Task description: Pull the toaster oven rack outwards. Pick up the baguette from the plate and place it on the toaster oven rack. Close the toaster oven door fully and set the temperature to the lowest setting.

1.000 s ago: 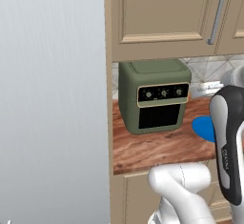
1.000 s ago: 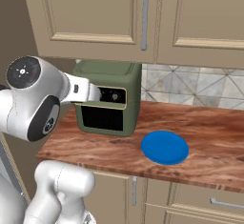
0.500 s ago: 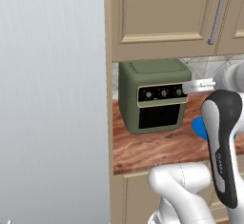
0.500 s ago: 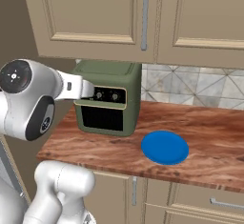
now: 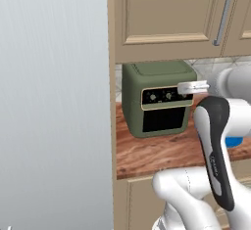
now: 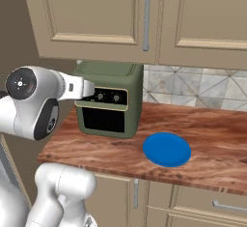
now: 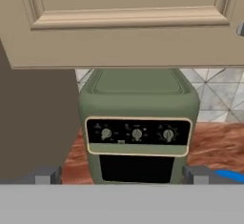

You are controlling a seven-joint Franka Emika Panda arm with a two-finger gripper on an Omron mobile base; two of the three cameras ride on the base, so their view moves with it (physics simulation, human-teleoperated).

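Left base view: toaster oven [image 5: 158, 99] on wood counter [image 5: 162, 151], at 9 o'clock of the arm; tall grey panel [image 5: 54, 102] fills 9 o'clock side; arm hides most of plate [image 5: 234, 142]; gripper [image 5: 193, 87] at oven's upper right corner.
Right base view: plate [image 6: 167, 149] at 4 o'clock of oven [image 6: 110, 99], apart; baguette not made out; cabinets [image 6: 144, 18] overhead.
Hand view: oven door [image 7: 137, 167] shut, bottom cut off; fingers [image 7: 45, 175] spread wide, holding nothing.

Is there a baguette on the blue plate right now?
No, in the right base view the plate sits bare on the counter beside the toaster oven.
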